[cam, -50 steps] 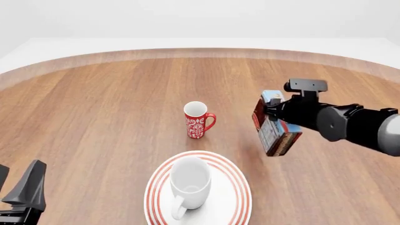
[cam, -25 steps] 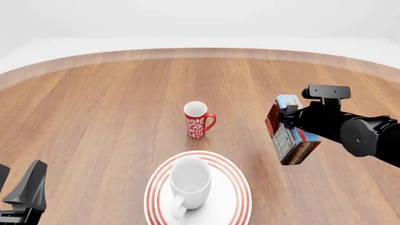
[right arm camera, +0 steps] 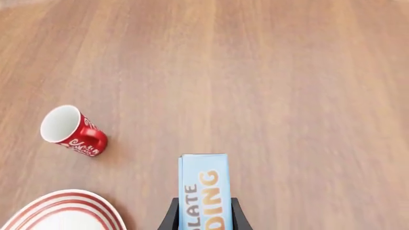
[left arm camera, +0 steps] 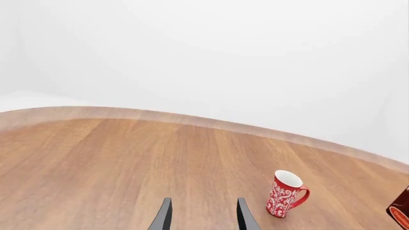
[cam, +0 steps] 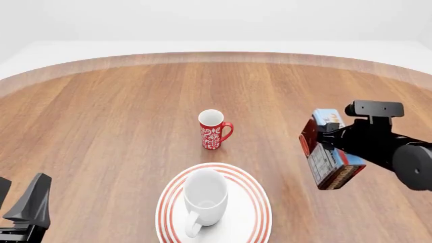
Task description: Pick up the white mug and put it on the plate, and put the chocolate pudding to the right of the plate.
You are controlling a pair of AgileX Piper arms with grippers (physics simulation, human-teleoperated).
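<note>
In the left wrist view, your left gripper [left arm camera: 203,215] sits open and empty, with one red mug [left arm camera: 286,193] ahead of it.

From the front, your right gripper [cam: 322,143] has carried the one pudding box [cam: 331,156] rightward over the last second, so it now hangs beyond the plate [cam: 253,201]. One white mug [cam: 204,199] stands on the plate: only lowering the box remains.

In the right wrist view, the fingers clamp the box.

A simulated test scene: a bare round wooden table [cam: 121,131] against a blank white, featureless backdrop.
</note>
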